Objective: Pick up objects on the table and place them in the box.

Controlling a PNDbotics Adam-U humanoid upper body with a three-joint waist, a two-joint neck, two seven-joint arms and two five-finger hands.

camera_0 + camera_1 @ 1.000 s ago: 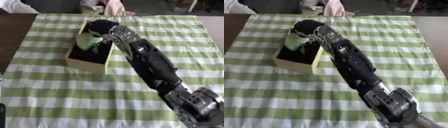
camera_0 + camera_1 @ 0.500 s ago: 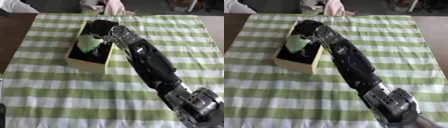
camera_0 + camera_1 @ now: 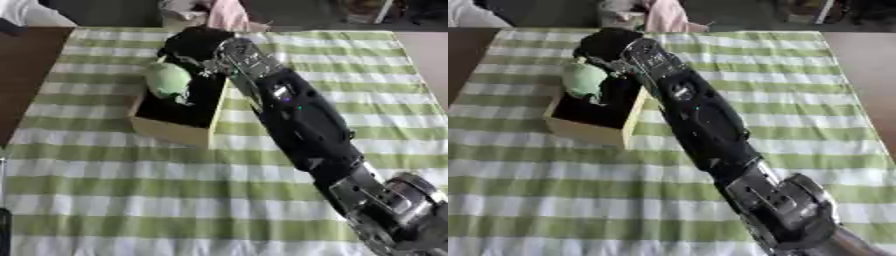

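The right arm (image 3: pixel 297 115) runs from the lower right of the frame up to the upper left, where the right hand (image 3: pixel 194 44) sits over the far end of the box (image 3: pixel 171 131). Whether its fingers are spread or curled cannot be told; the hand shows only as a dark shape. A pale green object (image 3: pixel 166 80) shows inside the box, near its left wall, just beside the hand. The box stands on a green and white striped cloth (image 3: pixel 105 190).
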